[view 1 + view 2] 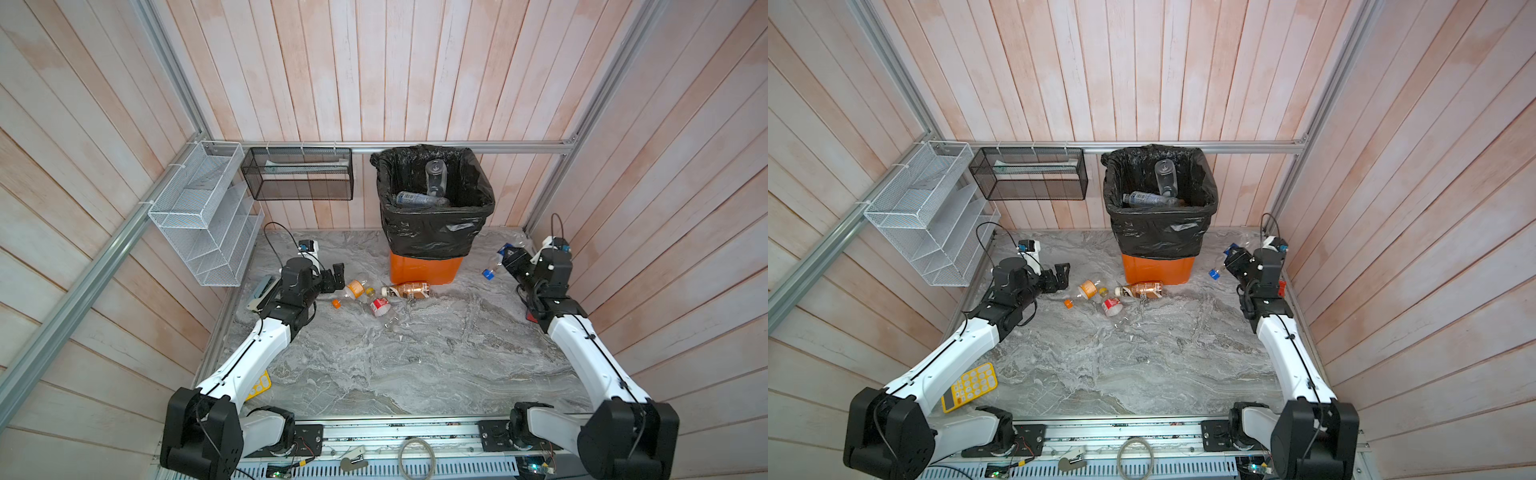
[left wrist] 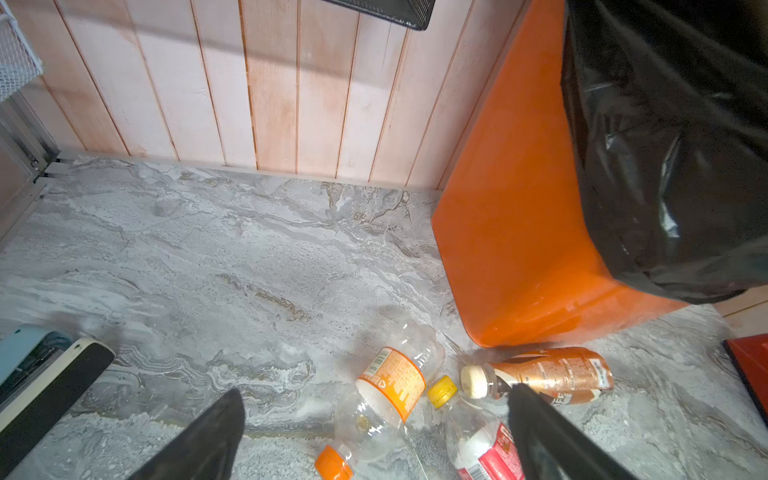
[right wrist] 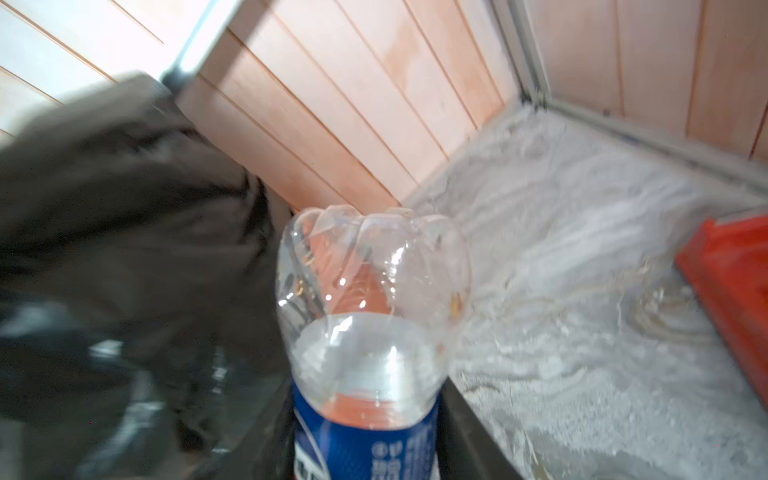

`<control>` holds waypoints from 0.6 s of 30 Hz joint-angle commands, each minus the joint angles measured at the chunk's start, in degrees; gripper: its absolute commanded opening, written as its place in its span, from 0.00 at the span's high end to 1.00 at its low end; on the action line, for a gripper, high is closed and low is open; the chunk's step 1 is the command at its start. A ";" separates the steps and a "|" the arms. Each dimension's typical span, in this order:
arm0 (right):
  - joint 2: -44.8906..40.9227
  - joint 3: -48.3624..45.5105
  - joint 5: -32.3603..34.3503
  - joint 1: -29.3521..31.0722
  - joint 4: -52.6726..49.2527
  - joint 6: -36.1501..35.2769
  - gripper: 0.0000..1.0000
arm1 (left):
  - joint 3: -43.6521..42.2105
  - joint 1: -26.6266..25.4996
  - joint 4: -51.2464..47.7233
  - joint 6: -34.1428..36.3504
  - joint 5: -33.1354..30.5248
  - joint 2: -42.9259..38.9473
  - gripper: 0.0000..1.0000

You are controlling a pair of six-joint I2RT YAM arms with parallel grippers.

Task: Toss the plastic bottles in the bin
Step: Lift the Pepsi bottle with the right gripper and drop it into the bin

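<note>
Right of the bin (image 1: 424, 270), a clear blue-labelled bottle (image 3: 374, 324) was pinched around its label by the right gripper (image 1: 509, 258). The jaws were pressed against its sides, and its blue cap (image 1: 487, 273) pointed down toward the tabletop. The wrist view of it was blurred.

The bin was orange, with a glossy black bag (image 1: 436, 232) folded over its rim, and it stood against the back wall. Two bottles (image 1: 422, 199) already sat inside it, one lying flat and one leaning upright.

In front of the bin, three more bottles lay on their sides on the grey marbled tabletop (image 1: 415, 365). They were an orange-labelled bottle (image 1: 354, 289), a copper-labelled bottle (image 1: 411, 289) just beside the bin's base, and a red-labelled bottle (image 1: 380, 307) nearer the front.

The left gripper (image 1: 337, 277) sat just left of the orange-labelled bottle, its fingers (image 2: 208, 436) spread wide and holding nothing.

Farther out, a yellow calculator (image 1: 969, 386) lay beside the left arm, and a red tape dispenser (image 3: 731, 266) sat near the right wall. A white wire rack (image 1: 199, 216) and a black mesh basket (image 1: 299, 174) hung on the walls.
</note>
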 commanded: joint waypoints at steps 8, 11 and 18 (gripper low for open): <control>-0.69 23.85 -0.38 -0.98 7.93 -4.34 0.50 | -5.00 0.27 1.03 -2.82 2.40 -1.24 0.00; 5.95 30.16 -8.04 0.33 13.62 -0.58 0.51 | -6.03 0.23 1.36 -3.72 2.65 -1.94 0.00; 34.16 67.78 -16.12 13.41 -15.15 -14.84 0.39 | -5.41 0.11 0.33 -5.36 3.22 -1.35 0.00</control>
